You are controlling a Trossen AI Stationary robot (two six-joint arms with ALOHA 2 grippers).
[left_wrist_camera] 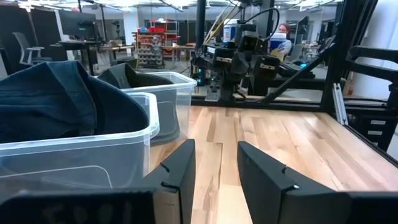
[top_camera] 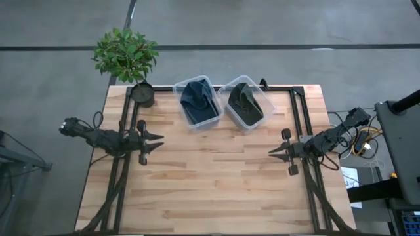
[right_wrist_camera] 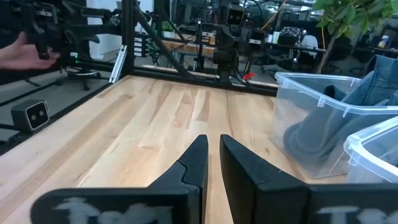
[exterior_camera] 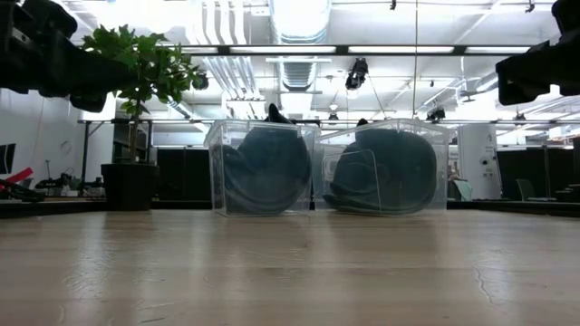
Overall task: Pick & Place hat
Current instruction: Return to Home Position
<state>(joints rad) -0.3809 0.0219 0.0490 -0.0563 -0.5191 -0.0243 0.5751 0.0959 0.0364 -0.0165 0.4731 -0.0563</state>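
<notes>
Hovering over plank table [top_camera: 216,183]: L tool [top_camera: 161,142] agape, R tool [top_camera: 270,152] barely parted; floppy caps [top_camera: 200,101] in clear bins [top_camera: 176,87].

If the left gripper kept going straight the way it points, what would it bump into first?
Most likely the right gripper. The left gripper points across the table toward it, and the nearest bin sits off to one side of that line. Exact aim is hard to judge.
</notes>
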